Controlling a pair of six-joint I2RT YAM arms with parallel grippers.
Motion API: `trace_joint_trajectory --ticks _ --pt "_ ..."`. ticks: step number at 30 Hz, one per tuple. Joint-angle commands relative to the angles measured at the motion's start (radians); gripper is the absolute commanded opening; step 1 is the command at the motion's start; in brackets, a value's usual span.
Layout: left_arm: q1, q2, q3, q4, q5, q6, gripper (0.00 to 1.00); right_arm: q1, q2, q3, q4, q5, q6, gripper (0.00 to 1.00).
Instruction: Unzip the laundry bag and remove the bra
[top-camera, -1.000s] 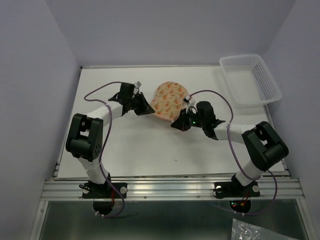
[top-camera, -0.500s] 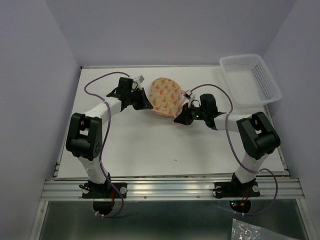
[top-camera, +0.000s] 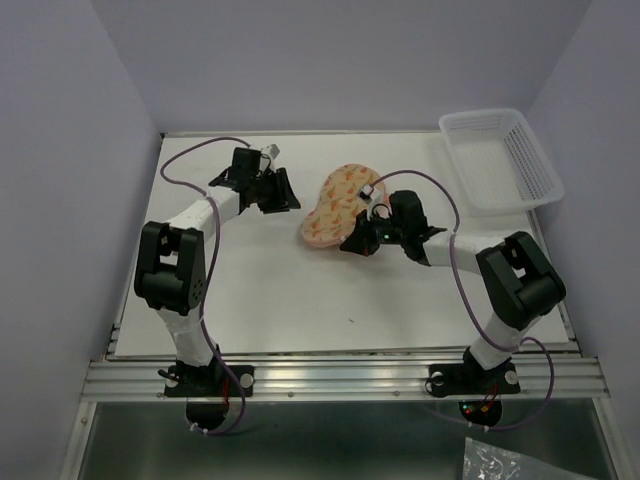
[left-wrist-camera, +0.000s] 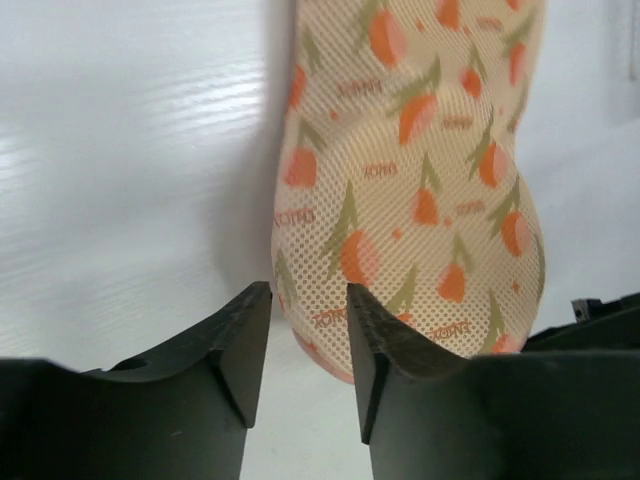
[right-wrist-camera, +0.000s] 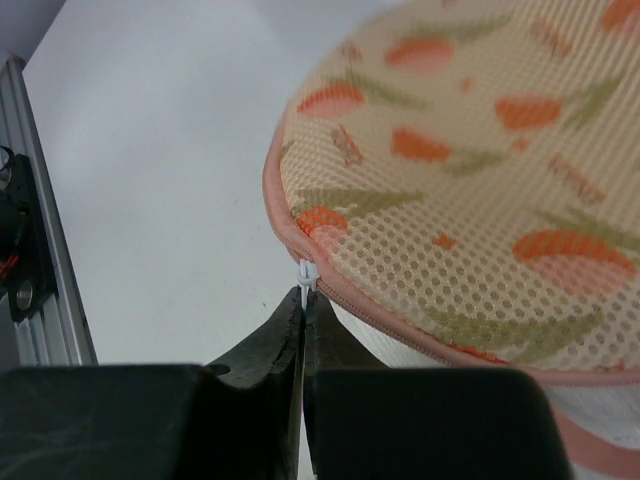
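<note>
The laundry bag (top-camera: 338, 203) lies on the white table, a cream mesh pouch with orange tulip marks and pink zip edging. In the left wrist view the laundry bag (left-wrist-camera: 420, 180) sits just beyond my left gripper (left-wrist-camera: 308, 300), whose jaws stand apart with the bag's lower edge showing in the gap between them. From above, the left gripper (top-camera: 290, 195) is a little to the left of the bag and not touching it. My right gripper (right-wrist-camera: 302, 300) is shut on the white zip pull (right-wrist-camera: 307, 274) at the pink edging of the laundry bag (right-wrist-camera: 470, 180). From above, the right gripper (top-camera: 352, 241) is at the bag's near edge. The bra is hidden.
A white plastic lattice basket (top-camera: 500, 160) stands at the table's back right corner. Purple cables loop over both arms. The table's metal rail (right-wrist-camera: 25, 260) shows at the left of the right wrist view.
My left gripper opened, let go of the bag and drew back to the left. The bag dropped flat and stretched out towards the near side. The right gripper stayed shut on the zip pull.
</note>
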Motion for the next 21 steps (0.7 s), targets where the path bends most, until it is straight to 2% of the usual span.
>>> trace_joint_trajectory --ticks 1,9,15,16,21 --pt "0.021 -0.044 0.038 -0.004 -0.124 -0.021 0.52 0.034 -0.037 -0.008 0.016 0.079 0.089 0.01" --pt "0.005 -0.129 -0.092 -0.041 -0.197 -0.142 0.54 0.104 -0.008 0.009 0.028 0.268 0.172 0.01" --pt "-0.136 -0.242 -0.219 -0.015 -0.25 -0.288 0.55 0.167 -0.008 0.016 0.022 0.352 0.187 0.01" --pt "-0.159 -0.27 -0.238 -0.009 -0.266 -0.35 0.55 0.176 -0.011 0.016 0.027 0.361 0.192 0.01" --pt "-0.197 -0.304 -0.343 0.049 -0.307 -0.541 0.56 0.228 -0.017 0.003 0.077 0.403 0.219 0.01"
